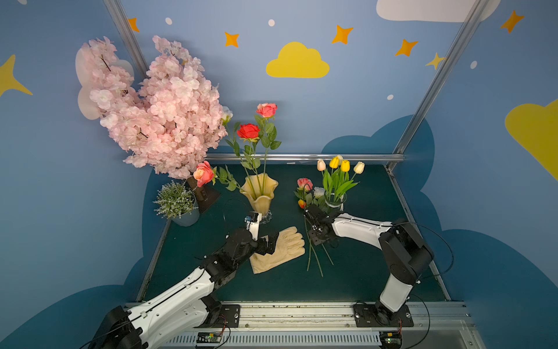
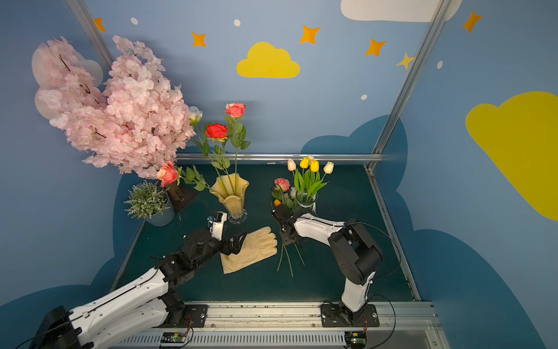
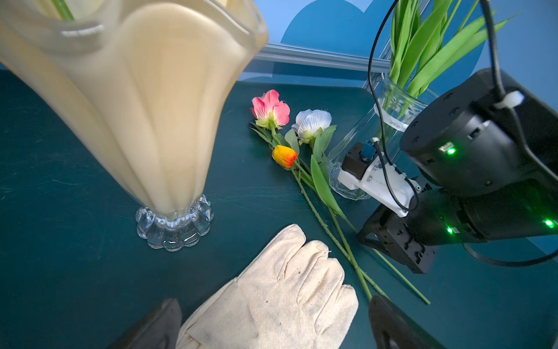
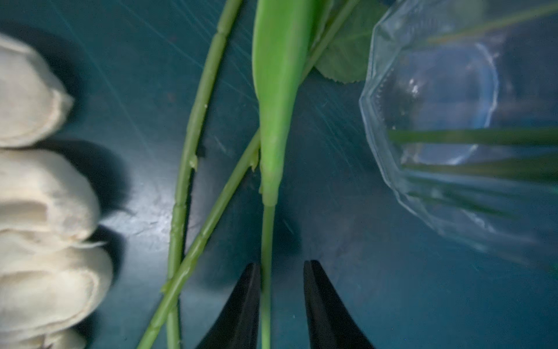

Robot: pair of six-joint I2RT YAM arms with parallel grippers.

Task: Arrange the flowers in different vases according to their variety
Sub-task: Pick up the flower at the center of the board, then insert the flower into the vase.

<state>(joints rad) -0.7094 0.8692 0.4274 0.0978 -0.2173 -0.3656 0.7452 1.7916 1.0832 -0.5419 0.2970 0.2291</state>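
The amber-yellow vase [image 1: 260,193] [image 3: 145,121] holds several roses, among them a red one [image 1: 248,131]. The clear glass vase [image 1: 335,201] [image 4: 437,121] holds several tulips [image 1: 339,164]. Beside it on the mat lie a pink rose [image 3: 270,108], a white rose [image 3: 312,121] and an orange tulip [image 3: 284,156]. My right gripper [image 4: 282,269] is down over their stems. Its jaws straddle the tulip stem [image 4: 267,235]: one finger touches it, and a gap shows at the other. My left gripper [image 3: 273,302] [image 1: 267,243] hangs open over a glove, holding nothing.
A cream work glove [image 1: 282,249] lies between the arms, its fingers close to the loose stems. The big pink blossom tree [image 1: 157,105] and a small potted plant [image 1: 176,201] stand at the back left. A metal rail [image 1: 302,157] edges the mat's far side.
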